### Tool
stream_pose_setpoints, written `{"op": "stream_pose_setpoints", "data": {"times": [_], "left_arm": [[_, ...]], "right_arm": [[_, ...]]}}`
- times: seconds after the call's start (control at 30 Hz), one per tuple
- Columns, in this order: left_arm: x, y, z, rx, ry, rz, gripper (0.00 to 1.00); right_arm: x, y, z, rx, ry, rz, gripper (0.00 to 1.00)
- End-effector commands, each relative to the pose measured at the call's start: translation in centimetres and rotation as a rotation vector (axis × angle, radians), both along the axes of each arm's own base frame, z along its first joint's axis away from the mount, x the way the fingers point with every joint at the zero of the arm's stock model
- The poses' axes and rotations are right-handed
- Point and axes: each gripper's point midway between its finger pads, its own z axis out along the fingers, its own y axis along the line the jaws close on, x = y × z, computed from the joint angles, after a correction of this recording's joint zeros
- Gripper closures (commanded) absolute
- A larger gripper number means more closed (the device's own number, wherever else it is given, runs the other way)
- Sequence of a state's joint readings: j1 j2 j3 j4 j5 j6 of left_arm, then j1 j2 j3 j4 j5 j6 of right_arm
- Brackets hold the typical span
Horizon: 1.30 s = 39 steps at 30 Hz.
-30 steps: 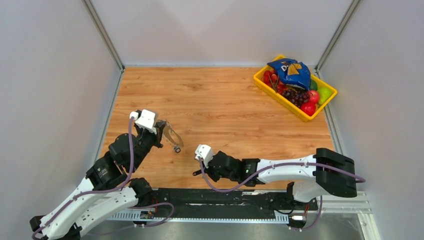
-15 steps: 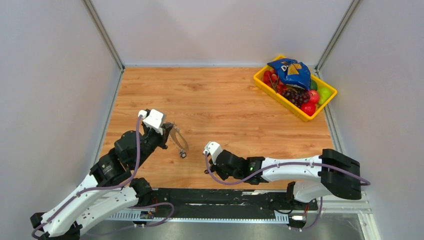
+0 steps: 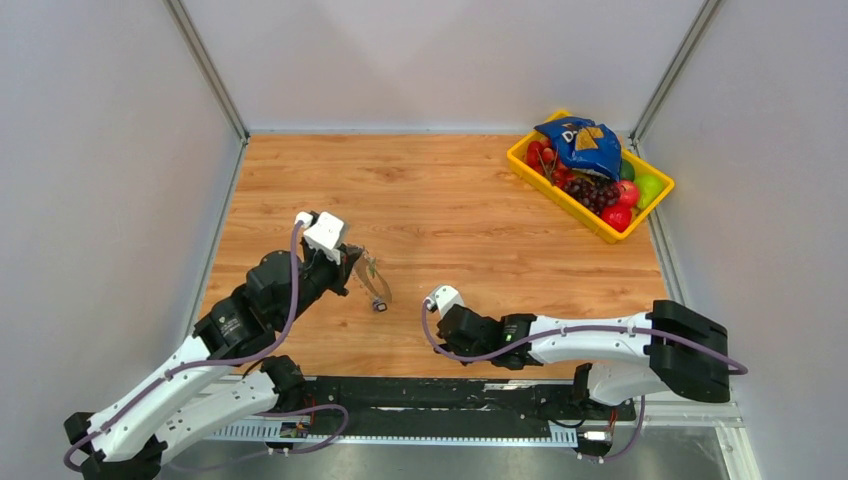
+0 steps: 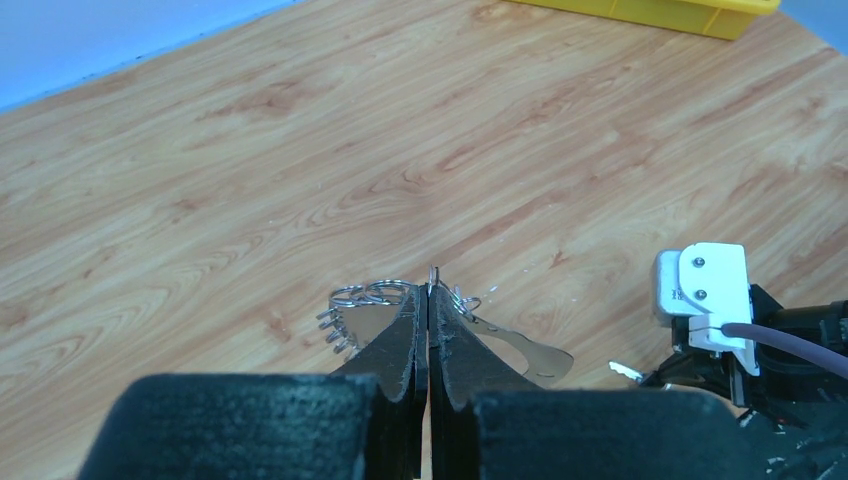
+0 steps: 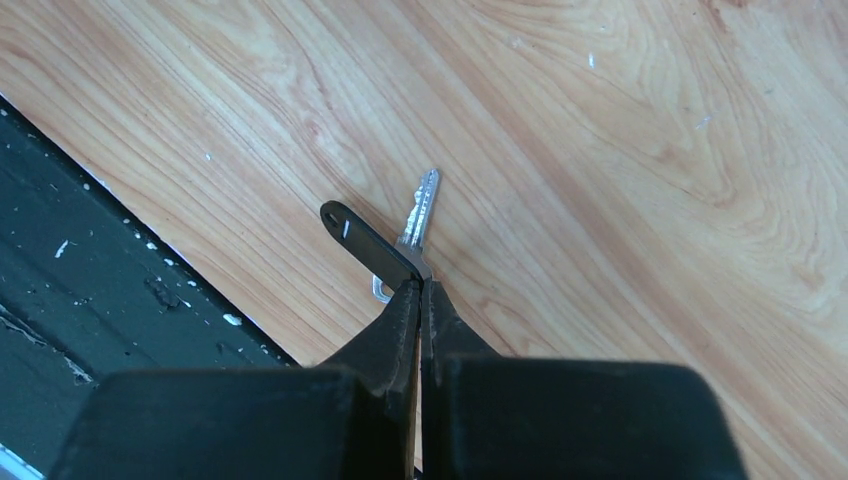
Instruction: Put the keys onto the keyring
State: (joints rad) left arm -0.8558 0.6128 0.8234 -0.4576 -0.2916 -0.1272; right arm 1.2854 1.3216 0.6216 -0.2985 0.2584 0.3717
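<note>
My left gripper [image 3: 352,268] is shut on the keyring [image 3: 372,279], a thin silver hoop held above the wooden table. In the left wrist view the keyring [image 4: 525,348] spreads out behind the closed fingertips [image 4: 413,310], with small split rings [image 4: 370,293] at its top edge. A small dark piece [image 3: 380,307] hangs from its lower end. My right gripper [image 3: 432,325] is low over the table's near edge, to the right of the hoop and apart from it. My right gripper [image 5: 420,285] is shut on a key with a silver blade [image 5: 424,205] and a dark tag [image 5: 362,238].
A yellow basket [image 3: 527,170] of fruit with a blue snack bag [image 3: 580,143] sits at the far right corner. The black base rail [image 5: 110,290] runs just beyond the table's near edge, close under the held key. Grey walls enclose three sides.
Both arms have shifted to the right. The left gripper carried the keyring right and slightly nearer. The right gripper moved right and a little farther in, still holding the key.
</note>
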Motion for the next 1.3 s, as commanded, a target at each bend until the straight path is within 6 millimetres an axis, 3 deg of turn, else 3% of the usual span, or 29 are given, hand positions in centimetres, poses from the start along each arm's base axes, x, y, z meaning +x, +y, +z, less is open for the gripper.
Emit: {"op": "stream_pose_setpoints", "data": {"times": [0.0,0.23,0.47,0.67,1.03,1.27], "left_arm": [[0.4,-1.4,3.6,-0.115,-0.053,-0.024,1.00],[0.9,-2.2,3.3,-0.119,-0.041,-0.027,1.00],[1.3,-2.7,3.0,-0.111,-0.032,-0.031,1.00],[1.3,-3.0,2.9,-0.113,-0.028,-0.038,1.00],[1.0,-3.5,3.0,-0.123,-0.027,-0.068,1.00],[0.9,-3.6,3.1,-0.130,-0.030,-0.075,1.00]], "right_arm": [[0.7,-0.5,0.8,0.020,-0.010,-0.075,0.95],[1.3,-0.9,2.1,0.060,-0.036,-0.142,0.62],[1.8,-2.4,3.8,0.171,-0.030,-0.273,0.45],[1.1,-3.4,2.9,0.224,0.100,-0.318,0.48],[-1.2,-2.0,2.2,0.323,0.206,-0.165,0.52],[-0.9,-1.7,0.6,0.305,0.214,-0.154,0.54]]}}
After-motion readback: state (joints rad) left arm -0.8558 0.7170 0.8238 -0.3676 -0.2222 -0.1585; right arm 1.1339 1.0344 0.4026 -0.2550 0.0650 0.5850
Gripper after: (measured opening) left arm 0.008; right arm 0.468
